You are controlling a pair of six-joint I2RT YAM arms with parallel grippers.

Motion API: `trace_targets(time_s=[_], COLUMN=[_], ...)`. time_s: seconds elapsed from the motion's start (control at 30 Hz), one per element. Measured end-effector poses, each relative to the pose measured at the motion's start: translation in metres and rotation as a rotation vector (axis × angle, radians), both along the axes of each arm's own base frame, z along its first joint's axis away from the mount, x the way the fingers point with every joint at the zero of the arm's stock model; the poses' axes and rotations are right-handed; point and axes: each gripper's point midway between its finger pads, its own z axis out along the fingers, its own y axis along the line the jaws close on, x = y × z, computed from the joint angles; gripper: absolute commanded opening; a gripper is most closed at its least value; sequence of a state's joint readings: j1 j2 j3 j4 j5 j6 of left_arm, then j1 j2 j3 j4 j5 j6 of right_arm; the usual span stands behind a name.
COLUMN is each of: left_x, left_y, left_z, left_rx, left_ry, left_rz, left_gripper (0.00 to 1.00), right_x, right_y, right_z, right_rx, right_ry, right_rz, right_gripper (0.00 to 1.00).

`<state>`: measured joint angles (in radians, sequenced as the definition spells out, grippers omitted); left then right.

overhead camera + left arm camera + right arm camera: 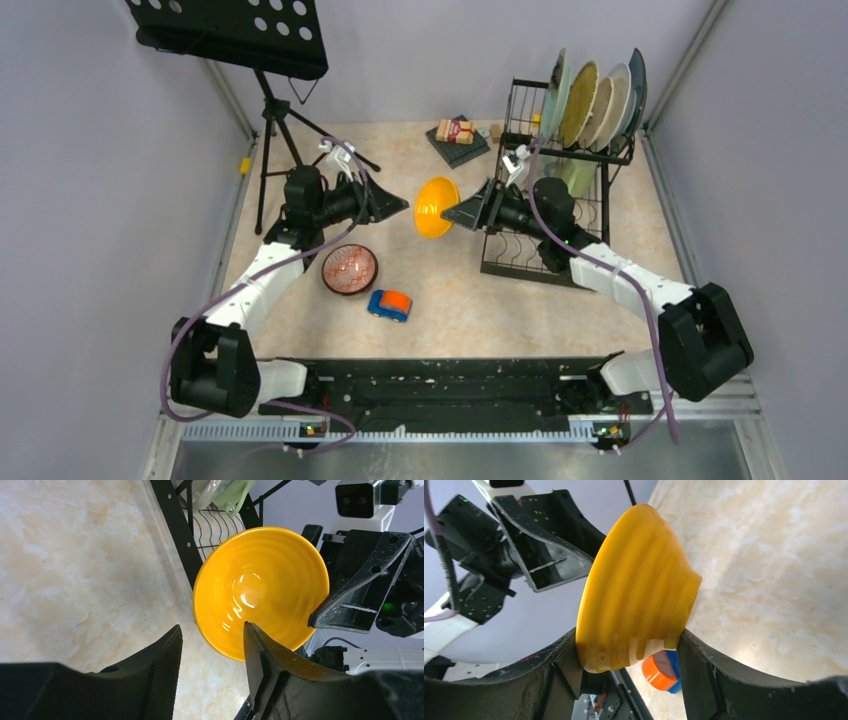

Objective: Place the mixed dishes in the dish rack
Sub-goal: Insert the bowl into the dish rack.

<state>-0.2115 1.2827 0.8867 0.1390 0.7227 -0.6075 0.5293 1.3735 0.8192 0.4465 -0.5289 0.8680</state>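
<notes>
The right tool [626,647] clamped the orange-yellow bowl [436,207] on edge above the counter [500,320], just left of the dish rack [515,255]. The left tool [211,645], further left of the rack, stood with its jaws apart, facing the bowl's mouth and holding nothing.

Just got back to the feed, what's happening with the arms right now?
The right gripper holds the yellow bowl in mid-air, tipped on its side, one finger inside the rim and one at its foot. The left gripper faces it with jaws apart, not clamping it. Plates stand in the dish rack; a patterned bowl sits on the table.
</notes>
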Motion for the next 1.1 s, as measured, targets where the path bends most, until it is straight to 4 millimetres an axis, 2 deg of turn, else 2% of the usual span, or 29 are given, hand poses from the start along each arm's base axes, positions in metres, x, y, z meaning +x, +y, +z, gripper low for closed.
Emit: trace_targets(time_s=[0.33, 0.43, 0.67, 0.87, 1.1], left_x=[-0.001, -0.001, -0.002, -0.002, -0.002], left_y=[0.003, 0.003, 0.003, 0.003, 0.003], left_z=[-0.003, -0.003, -0.003, -0.004, -0.004], left_rx=[0.027, 0.028, 0.029, 0.030, 0.030], left_ry=[-0.004, -0.004, -0.004, -0.002, -0.002], left_rz=[0.010, 0.010, 0.009, 0.009, 0.008], left_gripper=[0.52, 0.52, 0.52, 0.52, 0.51], right_x=[-0.001, -0.001, 0.007, 0.002, 0.006], right_y=[-0.033, -0.052, -0.108, -0.147, -0.199], right_z=[-0.015, -0.013, 0.000, -0.024, -0.047], right_rx=[-0.172, -0.205, -0.266, -0.404, -0.550], right_ry=[-0.016, -0.019, -0.051, -0.011, 0.033], right_rz=[-0.108, -0.150, -0.295, -0.357, -0.467], right_gripper=[0.40, 0.39, 0.38, 0.37, 0.35])
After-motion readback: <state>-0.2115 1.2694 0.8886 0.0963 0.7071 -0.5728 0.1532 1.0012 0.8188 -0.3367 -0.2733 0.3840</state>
